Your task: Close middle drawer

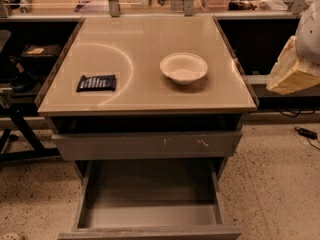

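The middle drawer (150,211) is pulled far out at the bottom of the view. Its shallow grey box interior shows nothing inside. Its plain front panel (150,232) lies along the lower edge of the frame. Above it sits the taller grey drawer front with pale scratch marks (147,145), standing slightly out from the cabinet. My gripper (294,71) shows as a white and cream shape at the right edge. It is raised beside the tabletop's right side, well above and to the right of the open drawer, and touches nothing.
The tan tabletop (145,91) carries a white bowl (183,67) and a dark blue snack packet (97,82). Dark shelving (30,59) stands to the left, and a cable (305,133) lies on the speckled floor (280,184) at the right.
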You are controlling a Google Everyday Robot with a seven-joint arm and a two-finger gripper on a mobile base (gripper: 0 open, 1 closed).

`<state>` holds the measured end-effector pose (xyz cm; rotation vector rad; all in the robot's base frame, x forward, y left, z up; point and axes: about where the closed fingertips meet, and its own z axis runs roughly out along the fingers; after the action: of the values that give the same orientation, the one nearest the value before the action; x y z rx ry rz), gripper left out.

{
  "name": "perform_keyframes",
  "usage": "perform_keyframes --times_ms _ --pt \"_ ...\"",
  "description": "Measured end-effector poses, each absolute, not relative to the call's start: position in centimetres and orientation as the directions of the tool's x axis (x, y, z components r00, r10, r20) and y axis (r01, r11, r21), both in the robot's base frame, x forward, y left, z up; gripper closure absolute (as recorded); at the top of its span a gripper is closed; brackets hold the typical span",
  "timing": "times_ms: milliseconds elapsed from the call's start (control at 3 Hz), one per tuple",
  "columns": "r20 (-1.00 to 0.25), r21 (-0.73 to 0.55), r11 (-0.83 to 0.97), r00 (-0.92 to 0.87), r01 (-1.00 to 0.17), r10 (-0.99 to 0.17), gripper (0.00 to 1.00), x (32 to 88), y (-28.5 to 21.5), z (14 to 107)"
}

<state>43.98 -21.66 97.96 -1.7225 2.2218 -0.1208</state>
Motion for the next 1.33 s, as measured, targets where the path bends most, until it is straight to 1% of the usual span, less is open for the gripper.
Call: perform_keyframes --times_ms 333,667,1000,1333 --pt "-0.184 -0.242 0.283 -0.242 -0.928 -0.953 1.0 42.3 -21.8 95.7" --pt "-0.197 -0.19 0.336 -0.3 -0.922 -0.933 1.0 38.8 -21.5 90.6" --pt "-0.183 -0.067 0.367 -0.351 -0.928 -0.919 1.0 34.9 -21.3 83.4" --pt "-0.141 0.002 0.366 -0.362 -0.931 -0.921 1.0 32.5 -21.7 80.2"
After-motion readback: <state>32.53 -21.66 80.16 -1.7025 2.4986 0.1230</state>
